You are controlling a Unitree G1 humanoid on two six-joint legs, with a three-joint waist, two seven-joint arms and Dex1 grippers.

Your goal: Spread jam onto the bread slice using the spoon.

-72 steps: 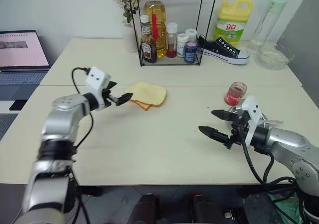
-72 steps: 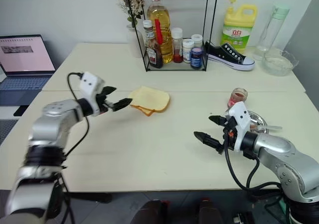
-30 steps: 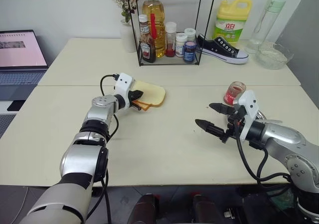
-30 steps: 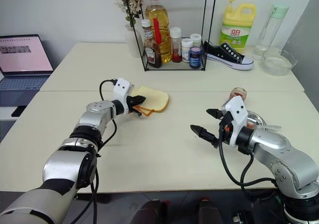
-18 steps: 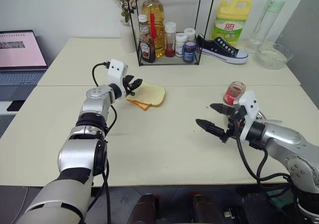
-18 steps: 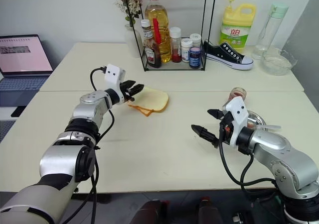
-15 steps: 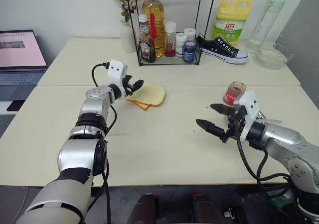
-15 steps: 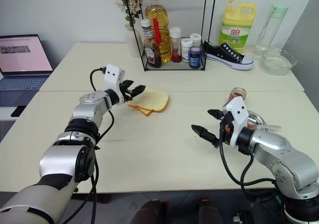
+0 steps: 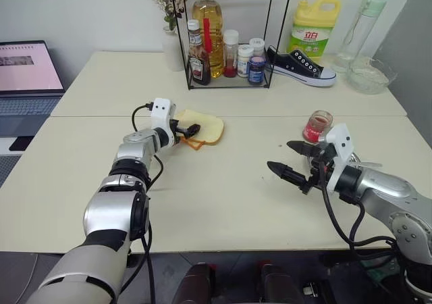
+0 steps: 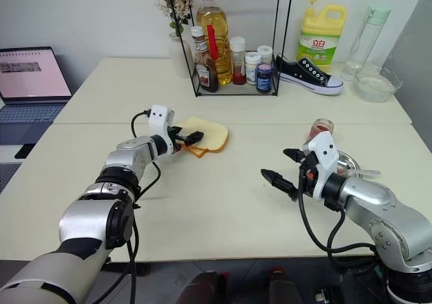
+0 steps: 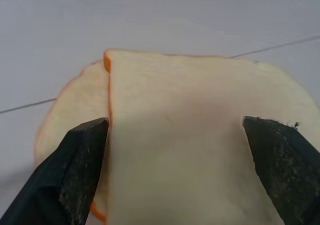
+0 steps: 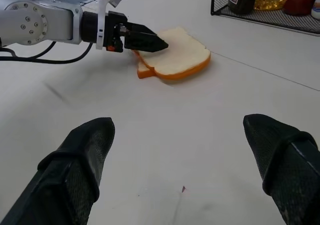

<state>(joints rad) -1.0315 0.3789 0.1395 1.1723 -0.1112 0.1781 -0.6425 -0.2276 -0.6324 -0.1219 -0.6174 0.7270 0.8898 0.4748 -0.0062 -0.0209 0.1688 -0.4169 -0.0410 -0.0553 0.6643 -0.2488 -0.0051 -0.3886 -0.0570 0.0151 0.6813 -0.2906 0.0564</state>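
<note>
The bread slice (image 9: pixel 206 125), pale with an orange crust, lies on a second similar slice (image 11: pixel 65 115) in the middle of the table. My left gripper (image 9: pixel 187 130) is open, one finger (image 11: pixel 80 170) at the top slice's edge and the other over its far side. I cannot tell whether they touch it. The jam (image 9: pixel 318 126) sits in a small glass jar at the right. My right gripper (image 9: pixel 280 155) hangs open and empty in front of the jar. The spoon (image 9: pixel 370 164) shows its thin handle behind my right wrist; its bowl is hidden.
A steel dish (image 10: pixel 345 161) lies under my right wrist. At the back stand a wire rack (image 9: pixel 226 47) of bottles, a shoe (image 9: pixel 297 64), a yellow detergent bottle (image 9: pixel 314 27), a glass bowl (image 9: pixel 368 74) and a vase (image 9: pixel 174 47). A laptop (image 9: pixel 27 74) sits at the far left.
My left gripper was open, higher up and to the left of the bread. It has come down open over the top slice. The right arm has kept still.
</note>
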